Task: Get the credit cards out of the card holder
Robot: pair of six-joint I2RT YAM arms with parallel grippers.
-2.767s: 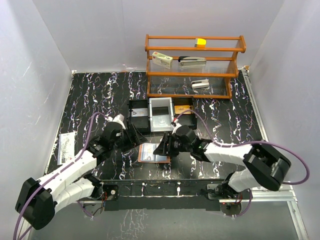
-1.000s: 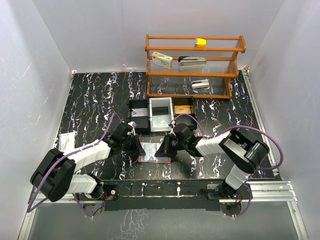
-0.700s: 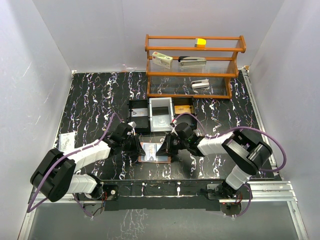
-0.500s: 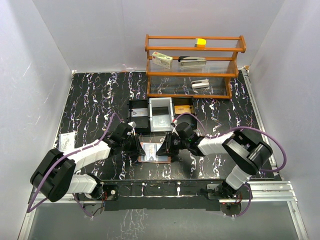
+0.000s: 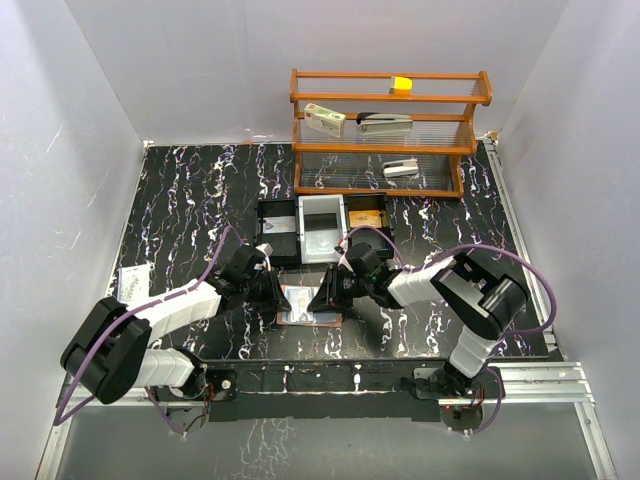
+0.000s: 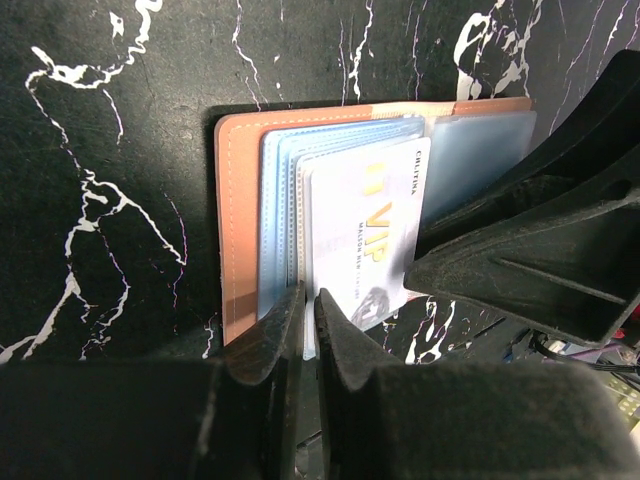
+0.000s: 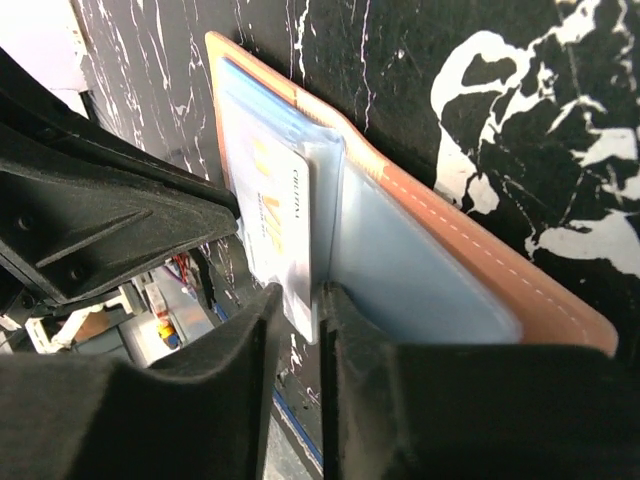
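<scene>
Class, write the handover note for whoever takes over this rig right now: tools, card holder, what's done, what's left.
Left tool: shut at an edge of the white card in the card holder.
Right tool: jaws narrowly apart astride an edge of the white card; grip unclear.
Card holder lies open on the table between the arms, card in its pocket.
Done: holder opened.
Left: draw out that card, then any others.

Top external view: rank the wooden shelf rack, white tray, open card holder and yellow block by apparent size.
1. Orange-brown wooden shelf rack.
2. White rectangular tray.
3. Salmon-brown folding card holder: close to the tray and partly covered, so this pair is unsure.
4. Small yellow block on the rack's top shelf.
</scene>
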